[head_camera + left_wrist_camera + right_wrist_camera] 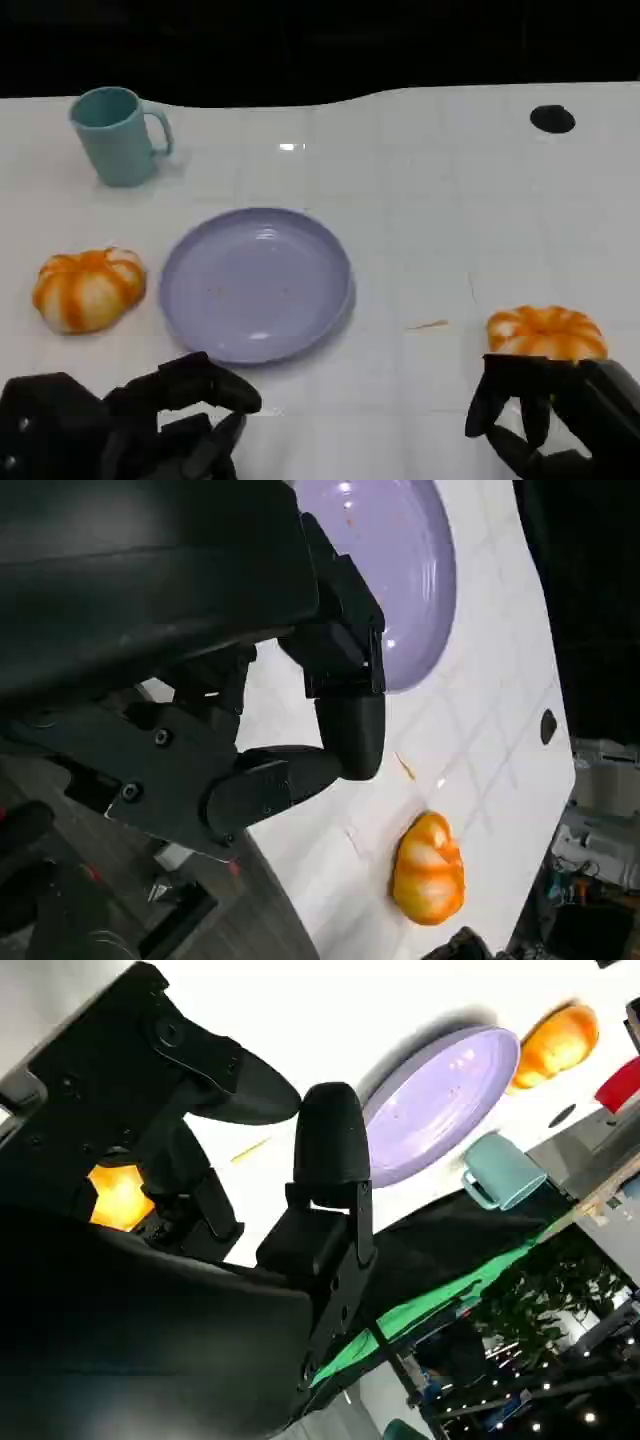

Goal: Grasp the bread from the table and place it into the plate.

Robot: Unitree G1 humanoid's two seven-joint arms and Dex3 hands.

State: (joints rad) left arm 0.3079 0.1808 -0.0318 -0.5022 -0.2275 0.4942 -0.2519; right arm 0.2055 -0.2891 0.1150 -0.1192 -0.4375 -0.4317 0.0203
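Nearest, the right hand [555, 415] hangs empty with fingers closed, its fingertips just short of the bread [547, 332] lying directly beyond it, the plate [256, 283] off to its left, while the left hand [150, 420] idles with fingers closed.

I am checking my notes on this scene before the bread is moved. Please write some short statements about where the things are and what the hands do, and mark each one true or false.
1. The purple plate has no bread on it. True.
2. A teal mug stands on the plate. False: it stands on the white table, beyond the plate and to its left.
3. One orange and white bread lies left of the plate and another bread lies to its right. True.
4. The left hand holds a bread. False: it holds nothing.
5. The right hand is just in front of the right bread, fingers closed. True.
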